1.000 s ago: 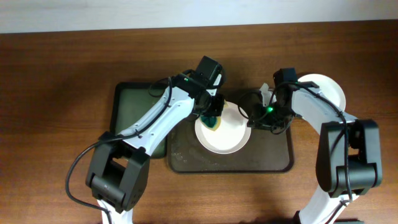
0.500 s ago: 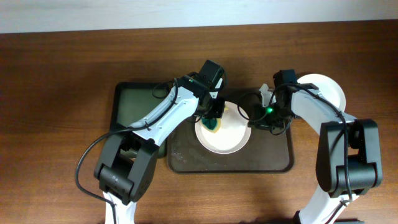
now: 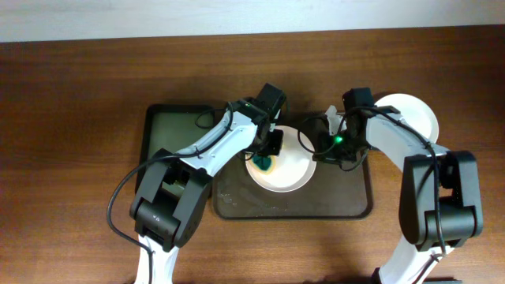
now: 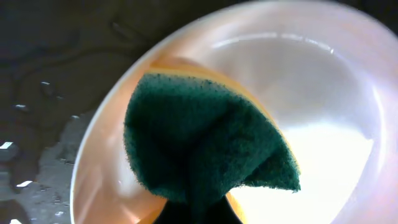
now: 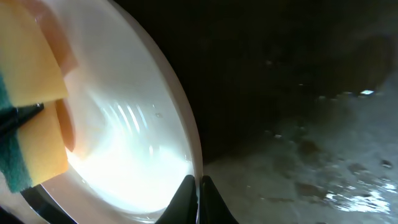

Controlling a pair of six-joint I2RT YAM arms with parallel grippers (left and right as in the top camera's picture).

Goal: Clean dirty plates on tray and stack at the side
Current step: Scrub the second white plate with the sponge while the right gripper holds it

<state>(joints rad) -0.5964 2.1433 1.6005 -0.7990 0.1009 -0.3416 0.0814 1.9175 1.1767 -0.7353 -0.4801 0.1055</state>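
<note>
Left pincer (image 3: 267, 155) clamped on coarse green-yellow sponge (image 4: 205, 143), pressed into glossy round white plate (image 3: 290, 172); right pincer (image 5: 196, 198) nipped on its thin rim. Wet dark tray (image 3: 347, 202), desk centre.

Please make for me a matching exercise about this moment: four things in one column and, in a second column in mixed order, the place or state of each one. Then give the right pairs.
Things
1. sponge
2. plate under the sponge
3. white plate by the right arm
4. greenish tray

Places or states
A. lies left of the brown tray
B. rim pinched by the right gripper
C. on the table, right of the brown tray
D. held by the left gripper

Pairs: 1-D, 2-B, 3-C, 4-A.
</note>
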